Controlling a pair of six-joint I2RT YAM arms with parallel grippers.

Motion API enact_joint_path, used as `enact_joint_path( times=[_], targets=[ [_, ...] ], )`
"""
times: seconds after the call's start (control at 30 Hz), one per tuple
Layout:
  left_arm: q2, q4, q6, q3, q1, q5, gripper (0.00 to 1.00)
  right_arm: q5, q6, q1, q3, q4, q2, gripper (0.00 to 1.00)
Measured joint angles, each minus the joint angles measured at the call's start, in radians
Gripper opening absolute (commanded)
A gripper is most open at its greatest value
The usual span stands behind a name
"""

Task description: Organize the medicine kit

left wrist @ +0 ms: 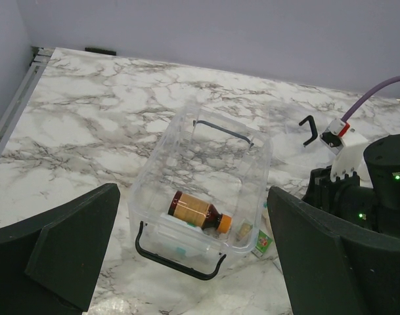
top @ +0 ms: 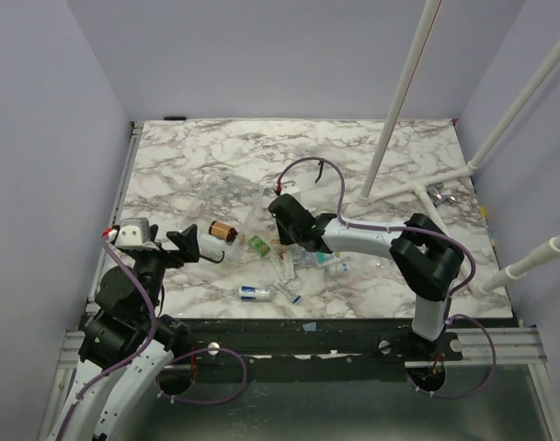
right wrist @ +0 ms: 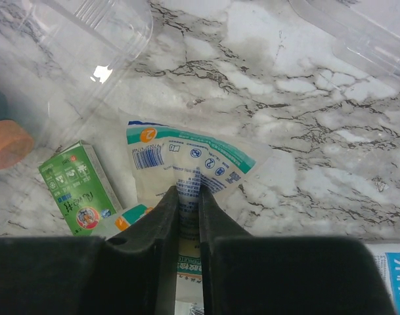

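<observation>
A clear plastic box (left wrist: pixel 213 151) with black handles stands on the marble table, also seen in the top view (top: pixel 229 195). A brown bottle (left wrist: pixel 194 211) with an orange cap lies on its side inside it. My left gripper (left wrist: pixel 193 191) is open and empty, held high, short of the box's near end. My right gripper (right wrist: pixel 188 193) is shut on a white packet with teal print (right wrist: pixel 186 157), just right of the box. A small green carton (right wrist: pixel 78 187) lies on the table beside the packet and outside the box.
Several small packets and sachets (top: pixel 302 262) and a blue-and-white tube (top: pixel 255 292) lie near the table's front edge. A white pipe frame (top: pixel 399 101) stands at the right rear. Another clear plastic piece (right wrist: pixel 357 33) lies beyond the right gripper.
</observation>
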Motion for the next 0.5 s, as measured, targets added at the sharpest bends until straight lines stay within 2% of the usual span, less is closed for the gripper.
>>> enact_joint_path(
  times=[0.13, 0.5],
  targets=[
    [0.0, 0.0, 0.0, 0.0, 0.0, 0.003, 0.98, 0.009, -0.011, 0.0, 0.0, 0.003, -0.009, 0.01],
    [0.0, 0.0, 0.0, 0.0, 0.0, 0.005, 0.98, 0.126, -0.132, 0.0, 0.007, -0.069, -0.139, 0.01]
  ],
)
